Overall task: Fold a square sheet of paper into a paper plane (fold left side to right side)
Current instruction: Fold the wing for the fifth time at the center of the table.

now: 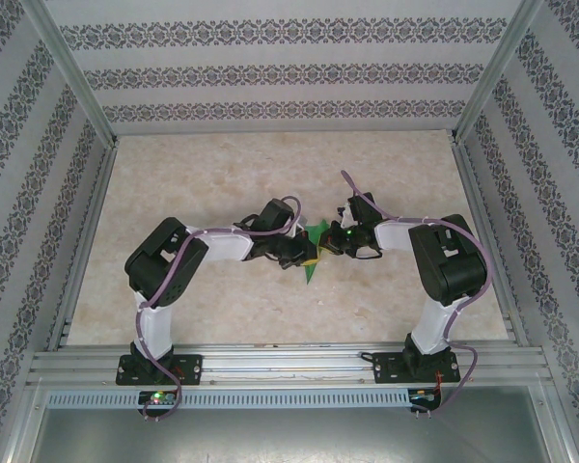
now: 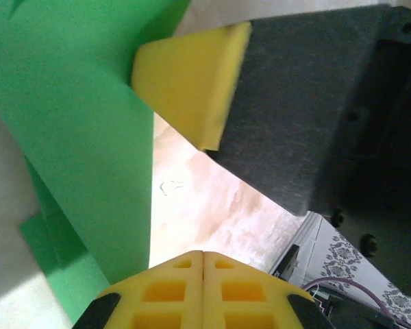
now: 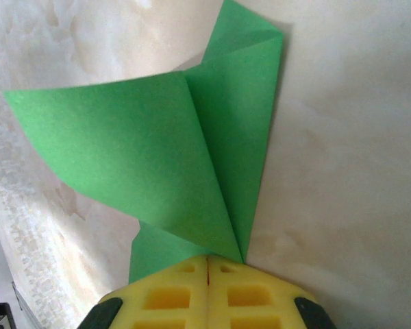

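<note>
On the marbled table (image 1: 222,174), the left arm (image 1: 174,260) and right arm (image 1: 444,256) bend inward and nearly meet at its middle, where the partly folded green sheet of paper (image 1: 314,253) lies between them. The right gripper (image 3: 207,271) presses its yellow pads together on the sheet's pointed end. The left gripper (image 2: 204,264) is also closed, with the paper just beside its pads; I cannot tell whether it pinches any.

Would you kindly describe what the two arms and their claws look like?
The left arm and right arm have white links, chunky black joint housings and a lilac cable looped along each. The left claw and right claw have black fingers tipped with yellow pads moulded with square pockets.
</note>
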Motion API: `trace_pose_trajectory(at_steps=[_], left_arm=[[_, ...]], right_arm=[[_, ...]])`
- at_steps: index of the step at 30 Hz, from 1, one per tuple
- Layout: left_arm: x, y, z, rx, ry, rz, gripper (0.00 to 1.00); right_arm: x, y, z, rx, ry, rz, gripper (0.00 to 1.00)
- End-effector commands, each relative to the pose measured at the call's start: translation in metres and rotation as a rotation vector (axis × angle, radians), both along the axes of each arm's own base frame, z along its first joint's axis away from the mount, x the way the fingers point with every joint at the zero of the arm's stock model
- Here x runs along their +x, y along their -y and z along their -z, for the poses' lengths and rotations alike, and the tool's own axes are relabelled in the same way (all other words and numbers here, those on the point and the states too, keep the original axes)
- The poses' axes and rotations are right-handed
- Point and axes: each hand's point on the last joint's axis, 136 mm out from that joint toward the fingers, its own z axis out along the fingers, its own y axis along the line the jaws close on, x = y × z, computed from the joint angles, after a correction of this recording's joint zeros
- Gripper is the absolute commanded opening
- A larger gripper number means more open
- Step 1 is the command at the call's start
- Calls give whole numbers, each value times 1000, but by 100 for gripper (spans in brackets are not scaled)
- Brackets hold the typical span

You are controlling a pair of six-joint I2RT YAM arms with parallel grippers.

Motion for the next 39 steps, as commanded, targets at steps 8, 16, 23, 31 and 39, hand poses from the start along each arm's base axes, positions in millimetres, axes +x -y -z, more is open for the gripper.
trace_pose_trajectory(at_steps=[8, 16, 23, 31, 39], left_arm=[[-10, -5, 29, 38, -78, -8, 3], [-13, -9, 42, 66, -101, -16, 2], [-18, -18, 57, 129, -128, -20, 1], [-28, -33, 73, 211, -154, -21, 0], [-37, -42, 83, 262, -160, 8, 0]], right_arm=[[-35, 13, 39, -97, -161, -13, 0], [-34, 12, 38, -97, -156, -17, 0], [-29, 9, 30, -88, -136, -24, 0], [-10, -4, -4, -17, -33, -45, 0], [9, -8, -47, 58, 139, -75, 0]])
